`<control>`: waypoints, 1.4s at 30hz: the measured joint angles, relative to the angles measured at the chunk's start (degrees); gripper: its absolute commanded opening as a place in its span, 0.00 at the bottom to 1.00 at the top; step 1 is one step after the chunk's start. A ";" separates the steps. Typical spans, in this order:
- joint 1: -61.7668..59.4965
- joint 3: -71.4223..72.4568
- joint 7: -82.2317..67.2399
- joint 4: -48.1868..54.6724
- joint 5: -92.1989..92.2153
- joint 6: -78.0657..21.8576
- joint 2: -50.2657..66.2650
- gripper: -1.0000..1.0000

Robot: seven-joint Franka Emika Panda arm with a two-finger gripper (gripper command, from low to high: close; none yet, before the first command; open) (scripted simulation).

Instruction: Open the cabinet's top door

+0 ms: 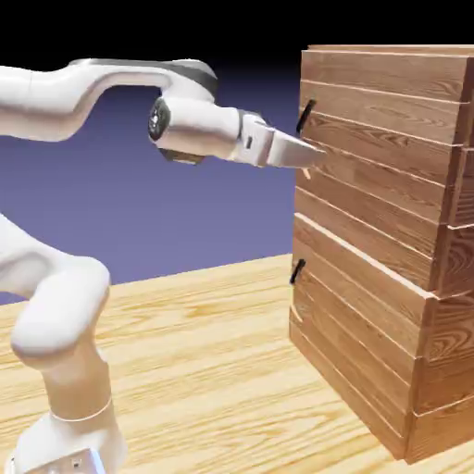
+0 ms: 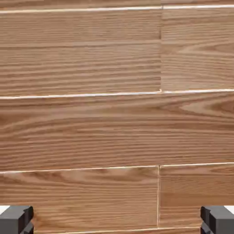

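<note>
Tool (image 1: 313,155) level, jaws spread wide, empty, nose against top door (image 1: 389,176) at frame's upper right, just below black handle (image 1: 305,116). Likely lining up for grab; hand view all planks.

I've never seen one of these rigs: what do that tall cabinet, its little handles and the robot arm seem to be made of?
The cabinet: reddish-brown wood planks, grain lines visible, matte. The handles: black, perhaps metal or plastic; too small to tell. The arm: smooth white shell, slightly glossy, probably plastic or painted metal.
</note>
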 measured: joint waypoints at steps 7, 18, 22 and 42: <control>-4.34 5.54 -12.89 2.83 17.45 0.23 -2.39 1.00; -11.16 14.24 -33.13 7.29 44.86 0.58 -6.15 1.00; -13.64 17.40 -40.50 8.91 54.83 0.71 -7.52 1.00; -6.20 10.80 -50.97 6.52 57.62 -5.76 -2.16 0.00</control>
